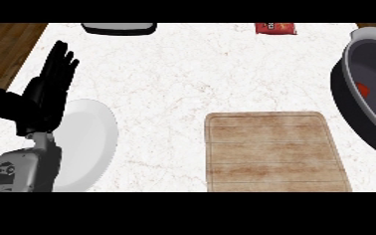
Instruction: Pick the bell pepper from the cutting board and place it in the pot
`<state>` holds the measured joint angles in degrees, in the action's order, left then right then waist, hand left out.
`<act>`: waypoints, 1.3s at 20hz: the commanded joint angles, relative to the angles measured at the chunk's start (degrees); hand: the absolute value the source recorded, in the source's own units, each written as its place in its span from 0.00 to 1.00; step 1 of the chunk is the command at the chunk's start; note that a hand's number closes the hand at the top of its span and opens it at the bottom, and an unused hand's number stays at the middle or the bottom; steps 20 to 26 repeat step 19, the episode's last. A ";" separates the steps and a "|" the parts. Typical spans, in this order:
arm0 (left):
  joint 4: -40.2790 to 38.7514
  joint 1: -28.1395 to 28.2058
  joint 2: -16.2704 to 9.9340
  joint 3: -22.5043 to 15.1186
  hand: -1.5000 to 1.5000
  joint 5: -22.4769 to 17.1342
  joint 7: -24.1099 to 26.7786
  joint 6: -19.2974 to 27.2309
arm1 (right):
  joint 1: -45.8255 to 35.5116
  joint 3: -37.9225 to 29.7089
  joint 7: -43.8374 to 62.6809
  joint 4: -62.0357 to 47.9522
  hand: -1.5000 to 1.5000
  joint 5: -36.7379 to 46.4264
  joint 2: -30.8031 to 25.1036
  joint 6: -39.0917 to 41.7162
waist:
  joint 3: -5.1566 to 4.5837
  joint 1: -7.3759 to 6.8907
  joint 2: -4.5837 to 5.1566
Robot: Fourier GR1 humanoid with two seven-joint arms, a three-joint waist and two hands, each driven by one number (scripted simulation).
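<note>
- One view, from the head: the left hand (51,87) rests at the left edge, fingers straight and up, released, holding nothing.
- Bell pepper (363,89) shows as a red patch inside the grey pot (354,62) at the right edge.
- Cutting board (273,152) lies bare on the white desk (206,69).
- White plate (88,144) sits beside the left forearm.

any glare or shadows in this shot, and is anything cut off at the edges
Head view: even light, no glare on the white counter; the cutting board casts almost no shadow. The pot is cropped by the right edge, something red just visible inside. The left hand rests open at the left, partly covering the white plate.
</note>
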<state>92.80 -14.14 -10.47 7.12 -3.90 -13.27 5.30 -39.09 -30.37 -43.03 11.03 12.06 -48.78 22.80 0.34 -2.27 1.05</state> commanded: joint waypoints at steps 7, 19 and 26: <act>0.98 0.24 0.30 -0.31 0.50 0.24 -0.63 0.34 | 3.09 -2.44 -0.70 -1.64 0.00 -2.72 -10.29 14.71 | 0.25 0.12 0.28; 1.54 0.98 0.60 0.20 0.50 0.24 -0.17 0.91 | 7.30 -2.92 -1.61 0.25 0.00 -4.26 -11.20 16.29 | 0.41 0.00 0.19; 1.54 0.98 0.60 0.20 0.50 0.24 -0.17 0.91 | 7.30 -2.92 -1.61 0.25 0.00 -4.26 -11.20 16.29 | 0.41 0.00 0.19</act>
